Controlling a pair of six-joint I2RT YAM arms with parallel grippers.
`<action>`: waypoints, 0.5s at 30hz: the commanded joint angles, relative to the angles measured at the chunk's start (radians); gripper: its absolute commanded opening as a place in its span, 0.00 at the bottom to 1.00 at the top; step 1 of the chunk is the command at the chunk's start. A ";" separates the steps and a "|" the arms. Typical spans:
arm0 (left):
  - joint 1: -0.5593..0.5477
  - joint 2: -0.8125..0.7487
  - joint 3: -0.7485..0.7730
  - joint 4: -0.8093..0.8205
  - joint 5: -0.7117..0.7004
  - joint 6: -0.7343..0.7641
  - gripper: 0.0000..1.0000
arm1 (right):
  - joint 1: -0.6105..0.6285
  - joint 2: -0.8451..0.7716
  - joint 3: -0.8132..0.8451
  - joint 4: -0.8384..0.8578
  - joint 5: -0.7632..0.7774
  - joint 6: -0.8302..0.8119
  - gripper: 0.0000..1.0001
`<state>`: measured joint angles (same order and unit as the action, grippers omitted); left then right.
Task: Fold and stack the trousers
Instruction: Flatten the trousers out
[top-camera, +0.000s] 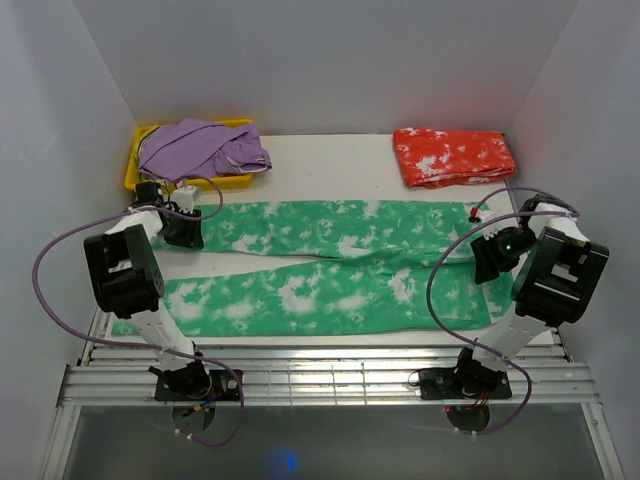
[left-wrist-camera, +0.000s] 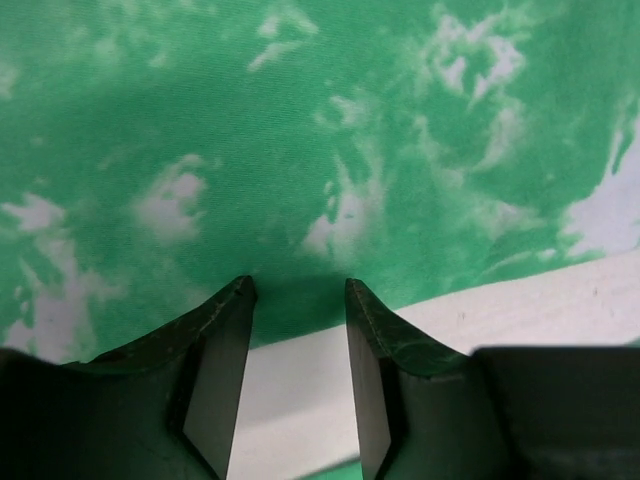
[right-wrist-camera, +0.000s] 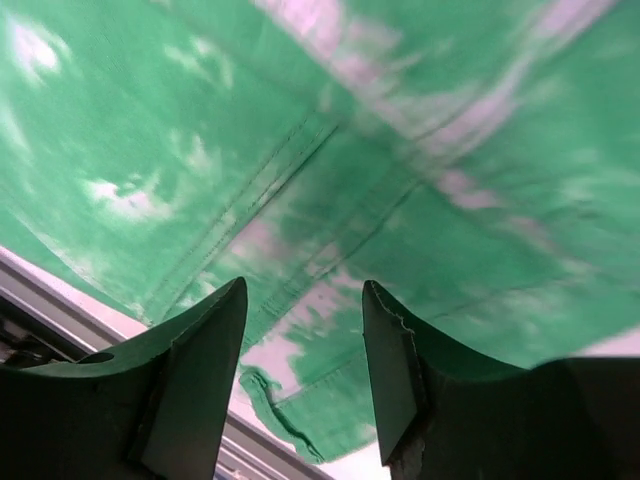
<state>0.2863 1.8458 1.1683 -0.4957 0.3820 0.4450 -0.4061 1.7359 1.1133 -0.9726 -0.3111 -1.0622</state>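
Observation:
The green trousers (top-camera: 340, 230) lie spread flat across the table, legs pointing left and waist at the right. My left gripper (top-camera: 185, 228) is at the cuff end of the far leg. In the left wrist view it (left-wrist-camera: 298, 290) is open, its tips at the hem of the green cloth (left-wrist-camera: 300, 150) with bare table showing between the fingers. My right gripper (top-camera: 488, 258) hovers over the waist. In the right wrist view it (right-wrist-camera: 304, 290) is open above the waistband corner (right-wrist-camera: 300, 400), holding nothing. The red-orange trousers (top-camera: 455, 155) lie folded at the back right.
A yellow bin (top-camera: 133, 165) at the back left holds a plain purple garment (top-camera: 205, 148). A slatted metal rail (top-camera: 320, 375) runs along the near edge by the arm bases. White walls close in the left, right and back sides.

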 joint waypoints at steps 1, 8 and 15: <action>0.005 -0.092 -0.085 -0.156 -0.037 0.107 0.53 | -0.010 0.008 0.278 -0.017 -0.229 0.054 0.55; 0.005 -0.057 0.186 -0.322 0.050 0.130 0.60 | 0.030 0.184 0.546 0.025 -0.324 0.212 0.52; 0.005 0.143 0.447 -0.322 0.025 0.097 0.60 | 0.125 0.306 0.586 0.170 -0.281 0.321 0.48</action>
<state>0.2867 1.9049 1.5562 -0.7895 0.4011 0.5488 -0.3302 2.0087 1.6794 -0.8669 -0.5858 -0.8177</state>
